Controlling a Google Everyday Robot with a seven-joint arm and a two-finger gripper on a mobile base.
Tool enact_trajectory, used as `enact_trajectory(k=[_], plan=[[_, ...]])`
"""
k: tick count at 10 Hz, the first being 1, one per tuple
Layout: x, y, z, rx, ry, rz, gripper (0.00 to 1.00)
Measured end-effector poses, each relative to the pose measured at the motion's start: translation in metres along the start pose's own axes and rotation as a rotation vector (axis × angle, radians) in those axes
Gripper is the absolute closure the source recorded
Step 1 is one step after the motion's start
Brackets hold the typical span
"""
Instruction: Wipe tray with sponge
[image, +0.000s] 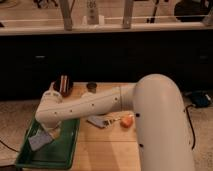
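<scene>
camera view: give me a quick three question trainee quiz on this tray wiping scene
1. True or false: the sponge lies inside the tray.
2. Where is the gripper? A) over the tray B) over the orange object C) at the table's far edge
3. Fill in: the blue-grey handled piece rests on the ____, outside the tray.

Key: 1 true; 2 A; 3 table

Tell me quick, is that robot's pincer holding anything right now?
Pincer: low over the large green plastic tray, right by the small light-blue sponge; whether it grips the sponge cannot be told, the arm hides it.
</scene>
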Motion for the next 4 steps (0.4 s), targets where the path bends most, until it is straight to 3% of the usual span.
enact_trajectory(k=[4], plan=[[-0.0055, 0.0006, 0.0008, -0.017, -0.011, -0.037, 0.99]])
